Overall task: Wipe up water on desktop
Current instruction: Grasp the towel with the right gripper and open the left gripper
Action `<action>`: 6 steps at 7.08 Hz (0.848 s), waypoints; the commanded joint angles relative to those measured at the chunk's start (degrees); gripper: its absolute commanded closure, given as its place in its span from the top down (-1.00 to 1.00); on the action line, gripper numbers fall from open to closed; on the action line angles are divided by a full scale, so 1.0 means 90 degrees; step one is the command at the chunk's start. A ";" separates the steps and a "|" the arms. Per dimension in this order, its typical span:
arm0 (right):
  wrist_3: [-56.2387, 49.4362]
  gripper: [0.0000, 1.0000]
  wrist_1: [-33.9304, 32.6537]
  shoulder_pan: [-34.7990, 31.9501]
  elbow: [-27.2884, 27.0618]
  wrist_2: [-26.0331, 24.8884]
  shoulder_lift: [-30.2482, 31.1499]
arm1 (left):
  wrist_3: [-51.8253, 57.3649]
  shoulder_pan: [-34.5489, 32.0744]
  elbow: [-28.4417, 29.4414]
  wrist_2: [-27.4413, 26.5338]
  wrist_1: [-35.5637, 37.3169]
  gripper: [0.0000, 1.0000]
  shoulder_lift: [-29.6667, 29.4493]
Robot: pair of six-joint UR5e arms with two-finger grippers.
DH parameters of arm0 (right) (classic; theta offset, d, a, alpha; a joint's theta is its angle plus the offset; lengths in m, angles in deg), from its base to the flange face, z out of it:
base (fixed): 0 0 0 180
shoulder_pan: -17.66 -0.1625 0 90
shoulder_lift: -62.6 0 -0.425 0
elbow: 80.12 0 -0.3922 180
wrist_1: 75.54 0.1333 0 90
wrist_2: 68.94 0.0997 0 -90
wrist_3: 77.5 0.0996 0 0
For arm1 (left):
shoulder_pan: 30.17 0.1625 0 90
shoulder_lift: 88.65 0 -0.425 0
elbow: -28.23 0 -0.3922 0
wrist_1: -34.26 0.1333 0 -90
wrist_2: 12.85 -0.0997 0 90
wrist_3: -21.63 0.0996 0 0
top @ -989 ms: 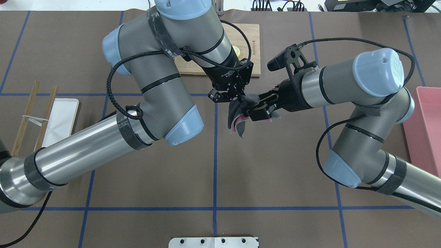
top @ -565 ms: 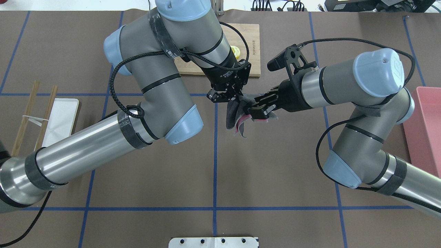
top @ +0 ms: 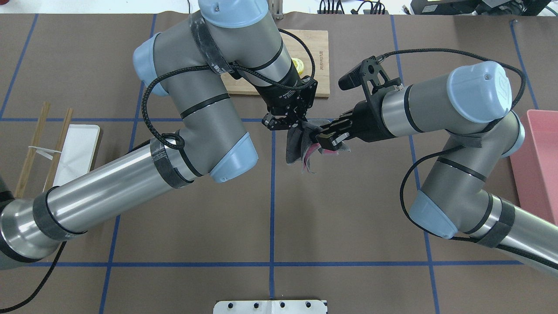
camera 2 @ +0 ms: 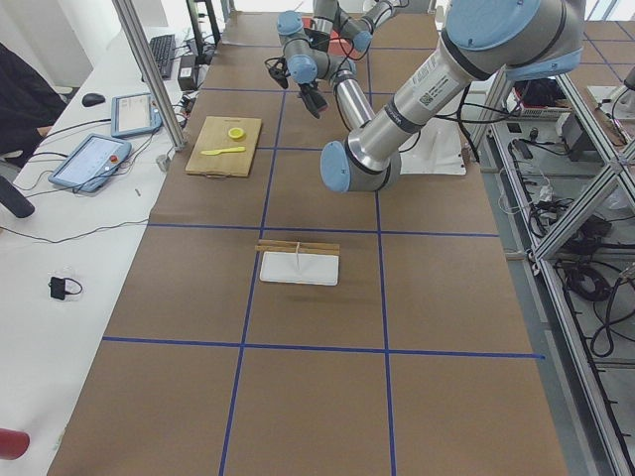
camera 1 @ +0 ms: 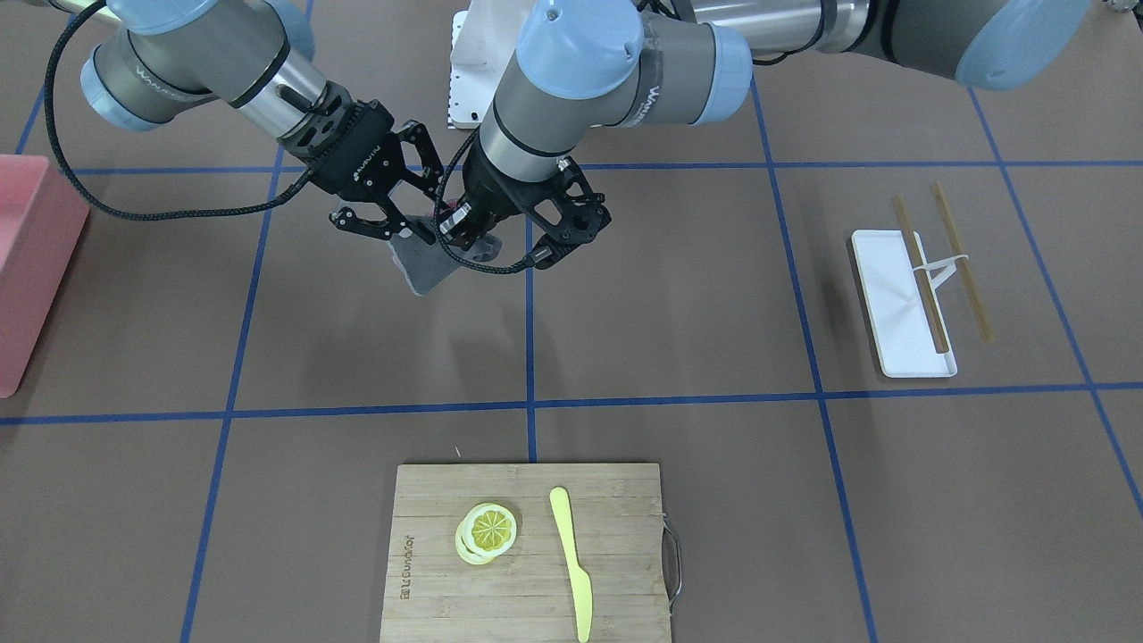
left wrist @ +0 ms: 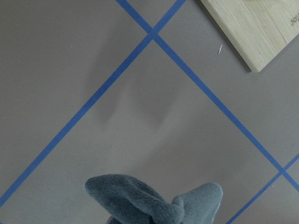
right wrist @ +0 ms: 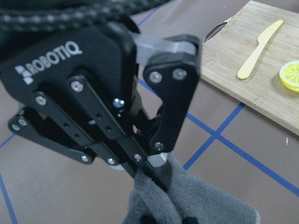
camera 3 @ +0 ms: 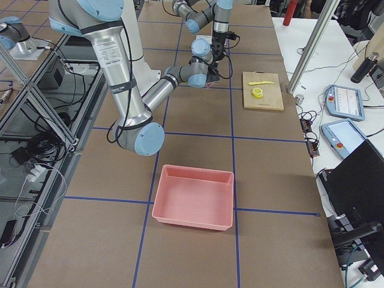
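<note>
The brown desktop (top: 348,209) with blue tape lines shows no water that I can make out. A grey cloth (top: 296,146) with a pink underside hangs in the air over the table's middle, held by my left gripper. My left gripper (top: 299,126) is shut on the cloth's top; the right wrist view shows its fingers (right wrist: 156,170) pinched on the grey fabric (right wrist: 196,200). My right gripper (top: 326,137) comes in from the right and is closing on the cloth's other side. In the front view the cloth (camera 1: 427,264) hangs below both grippers, off the desktop (camera 1: 670,295).
A bamboo cutting board (camera 1: 616,554) with lemon slices (camera 1: 487,529) and a yellow knife (camera 1: 571,563) lies beyond the grippers. A white tray (camera 1: 893,268) with chopsticks is on my left. A pink bin (top: 538,152) is at the right edge.
My right gripper has barely moved but is closing. The cloth hangs about as it did before.
</note>
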 commanded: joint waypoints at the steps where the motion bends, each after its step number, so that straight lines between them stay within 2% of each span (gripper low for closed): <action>1: 0.0011 -1.00 0.0008 0.0000 0.0009 0.0009 0.0001 | 0.0000 0.0001 0.0012 0.0000 -0.0001 -1.00 -0.0003; 2: 0.0137 -1.00 0.0008 -0.0010 -0.0069 0.0009 0.0040 | -0.0020 -0.0009 0.0012 0.0000 -0.0001 -1.00 0.0006; 3: 0.0332 -1.00 0.0008 -0.0010 -0.0147 0.0009 0.0079 | 0.0000 -0.0018 0.0012 0.0000 -0.0078 -0.31 0.0026; 4: 0.0334 -1.00 0.0008 -0.0010 -0.0147 0.0009 0.0089 | 0.0019 -0.0009 0.0012 -0.0048 -0.0407 0.81 0.0152; 5: 0.0334 -1.00 0.0008 -0.0020 -0.0147 0.0028 0.0089 | 0.0019 -0.0018 0.0002 -0.0068 -0.0478 0.96 0.0201; 6: 0.0334 -1.00 -0.0012 -0.0029 -0.0157 0.0018 0.0108 | 0.0029 -0.0134 -0.0037 -0.0078 -0.0469 0.96 0.0211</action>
